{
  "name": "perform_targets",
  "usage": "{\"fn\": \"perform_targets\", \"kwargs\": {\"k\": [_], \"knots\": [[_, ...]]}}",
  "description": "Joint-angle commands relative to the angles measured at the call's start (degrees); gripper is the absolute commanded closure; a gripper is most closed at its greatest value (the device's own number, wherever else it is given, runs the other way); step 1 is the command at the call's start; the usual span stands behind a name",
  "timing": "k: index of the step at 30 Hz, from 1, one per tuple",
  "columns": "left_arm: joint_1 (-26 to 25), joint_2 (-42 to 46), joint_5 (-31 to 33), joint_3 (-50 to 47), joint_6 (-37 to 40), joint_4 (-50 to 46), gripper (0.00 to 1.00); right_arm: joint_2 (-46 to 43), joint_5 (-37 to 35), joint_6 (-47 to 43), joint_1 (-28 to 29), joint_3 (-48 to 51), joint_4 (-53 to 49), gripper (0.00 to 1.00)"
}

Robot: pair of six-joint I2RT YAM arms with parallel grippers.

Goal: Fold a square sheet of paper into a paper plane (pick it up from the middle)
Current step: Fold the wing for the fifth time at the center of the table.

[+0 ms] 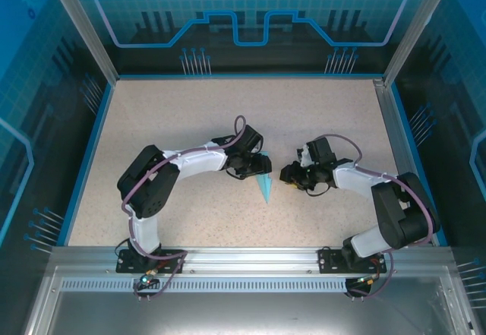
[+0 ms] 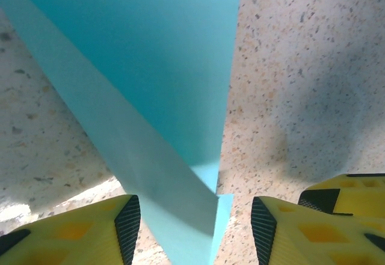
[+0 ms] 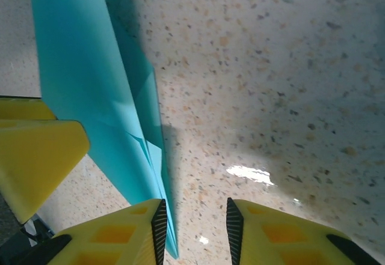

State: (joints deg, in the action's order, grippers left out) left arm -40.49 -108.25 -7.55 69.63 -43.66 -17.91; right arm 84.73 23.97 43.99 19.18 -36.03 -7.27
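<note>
At mid-table you have the paper plane (image 1: 265,188) resting on the speckled table (image 1: 190,115), between both grippers. Your left gripper (image 2: 194,217) stands spread astride the folded paper without pinching it. Your right gripper (image 3: 194,217) is likewise parted, with the paper's tip just beside one finger.

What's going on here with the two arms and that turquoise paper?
Two robot arms are working on a folded paper plane. It sits on the speckled table between them, creased to a sharp point. The left gripper straddles it with jaws apart, not pinching; the right gripper, also open, is just beside it.
</note>
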Motion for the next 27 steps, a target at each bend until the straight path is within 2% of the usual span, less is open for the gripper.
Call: {"fn": "perform_targets", "kwargs": {"k": [1,6,10,13,16,21,24,27], "knots": [[-0.3,1.5,2.9,1.8,-1.1,-4.1,0.45,-1.4,-0.4,-0.6,-0.6,0.8,0.1,0.64],[-0.4,1.6,2.9,2.1,-0.7,-4.5,0.45,-3.3,-1.2,-0.5,-0.7,1.8,1.5,0.58],[-0.3,2.2,3.6,1.6,-0.8,-4.6,0.44,-7.3,-4.1,-1.3,-0.6,2.0,0.3,0.5],[-0.3,2.6,4.0,1.2,-1.4,-4.5,0.44,-11.2,-7.1,-2.9,-0.7,2.0,-1.9,0.49],[-0.3,2.5,4.0,1.4,-2.0,-4.8,0.44,-15.7,-10.0,-4.5,-0.9,2.3,-4.1,0.42],[-0.3,3.3,5.5,2.1,-2.2,-6.6,0.43,-21.7,-10.5,-5.1,-1.6,4.9,-3.8,0.32],[-0.4,3.7,6.1,2.1,-2.1,-7.1,0.42,-21.8,-4.8,-5.8,-1.8,6.2,-0.3,0.36],[-0.4,3.7,6.2,2.5,-2.0,-7.0,0.42,-18.3,1.6,-5.2,-1.3,5.7,3.4,0.48]]}}
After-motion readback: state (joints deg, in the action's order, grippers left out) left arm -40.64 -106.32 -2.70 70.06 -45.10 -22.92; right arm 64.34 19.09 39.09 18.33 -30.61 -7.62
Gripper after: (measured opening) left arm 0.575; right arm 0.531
